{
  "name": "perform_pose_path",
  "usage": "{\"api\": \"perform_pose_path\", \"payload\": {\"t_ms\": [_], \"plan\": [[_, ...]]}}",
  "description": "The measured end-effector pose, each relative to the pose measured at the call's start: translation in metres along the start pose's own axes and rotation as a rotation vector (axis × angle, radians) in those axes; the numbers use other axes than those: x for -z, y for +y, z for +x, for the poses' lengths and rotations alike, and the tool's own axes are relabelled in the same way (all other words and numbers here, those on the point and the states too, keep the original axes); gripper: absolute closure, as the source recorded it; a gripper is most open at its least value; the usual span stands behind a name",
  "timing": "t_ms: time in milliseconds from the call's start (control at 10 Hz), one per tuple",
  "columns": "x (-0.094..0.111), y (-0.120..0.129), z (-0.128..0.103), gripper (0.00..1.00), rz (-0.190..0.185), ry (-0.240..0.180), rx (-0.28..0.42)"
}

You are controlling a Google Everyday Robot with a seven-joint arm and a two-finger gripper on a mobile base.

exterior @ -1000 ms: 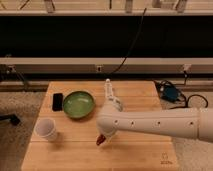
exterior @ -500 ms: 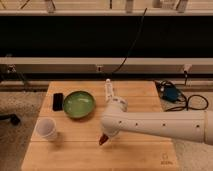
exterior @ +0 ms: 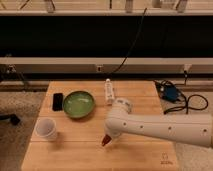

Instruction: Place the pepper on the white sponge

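Note:
A small dark-red pepper [exterior: 105, 141] pokes out below the tip of my gripper [exterior: 109, 136], which is shut on it just above the wooden table [exterior: 75, 152], a little front of centre. My white arm [exterior: 165, 129] reaches in from the right and covers the table's middle right. The white sponge does not show; it may be hidden behind the arm.
A green bowl [exterior: 78, 104] sits at the back left with a black phone-like object [exterior: 58, 101] beside it. A white cup [exterior: 46, 128] stands at the front left. A white tube [exterior: 108, 92] lies at the back centre. Cables and a blue box [exterior: 170, 93] lie off the right edge.
The gripper has drifted slightly to the right, carrying the pepper with it. The bowl, cup and tube have not moved.

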Motion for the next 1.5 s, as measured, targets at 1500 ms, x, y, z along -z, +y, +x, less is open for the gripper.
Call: {"api": "perform_pose_path", "payload": {"t_ms": [1500], "plan": [[0.005, 0.060, 0.031, 1.00, 0.014, -0.035, -0.052]]}}
